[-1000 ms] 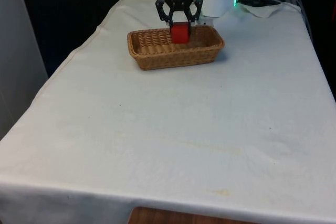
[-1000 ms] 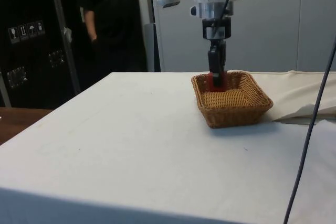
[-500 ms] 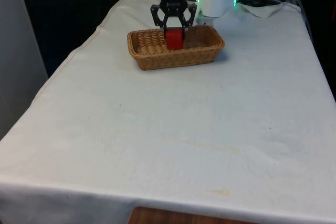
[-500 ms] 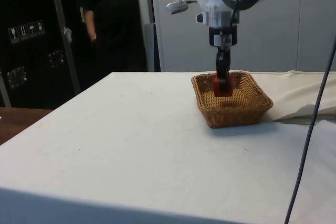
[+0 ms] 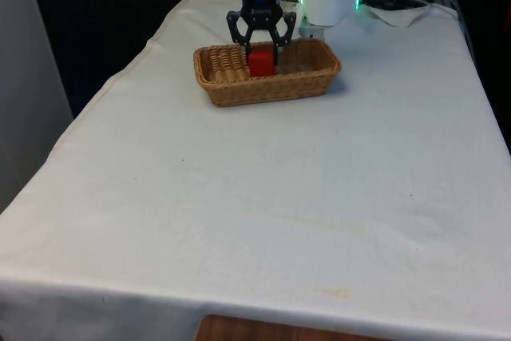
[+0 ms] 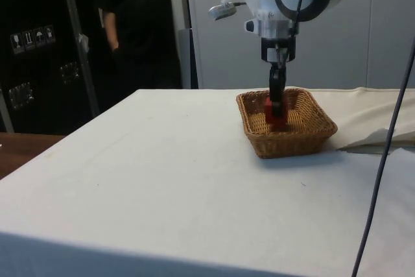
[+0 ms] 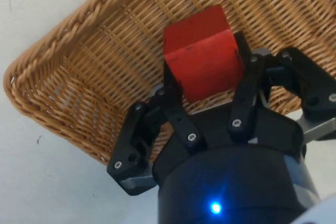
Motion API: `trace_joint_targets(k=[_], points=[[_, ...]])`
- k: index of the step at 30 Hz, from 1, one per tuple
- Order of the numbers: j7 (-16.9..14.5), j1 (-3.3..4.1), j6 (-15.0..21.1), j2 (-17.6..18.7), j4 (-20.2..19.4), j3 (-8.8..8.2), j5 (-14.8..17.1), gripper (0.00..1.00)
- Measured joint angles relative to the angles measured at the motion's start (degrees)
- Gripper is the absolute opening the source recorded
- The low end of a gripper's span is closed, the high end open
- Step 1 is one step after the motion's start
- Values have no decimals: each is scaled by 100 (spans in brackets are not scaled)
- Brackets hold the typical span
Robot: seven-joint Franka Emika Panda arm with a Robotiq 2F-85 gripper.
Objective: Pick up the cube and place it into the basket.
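Pincer (image 5: 261, 44) has dropped lower into the basket (image 5: 231, 92), still clamped on the red cube (image 5: 261, 62), which sits at or near the wicker floor — release looks next.

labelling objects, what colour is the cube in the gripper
Red. The cube, held by the gripper, shows best in the wrist view.

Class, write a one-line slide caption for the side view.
The gripper lowers a red cube into the wicker basket on the white-clothed table.
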Motion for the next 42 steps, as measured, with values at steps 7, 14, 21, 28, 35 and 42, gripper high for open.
trace_joint_targets(k=[7,14,21,28,35,42], points=[[6,0,0,6,0,0,0,81],[6,0,0,6,0,0,0,100],[40,11,-34,0,92,40,0,100],[160,23,-97,-6,218,132,0,100],[166,23,-97,-6,223,143,0,100],[166,23,-97,-6,223,143,0,100]])
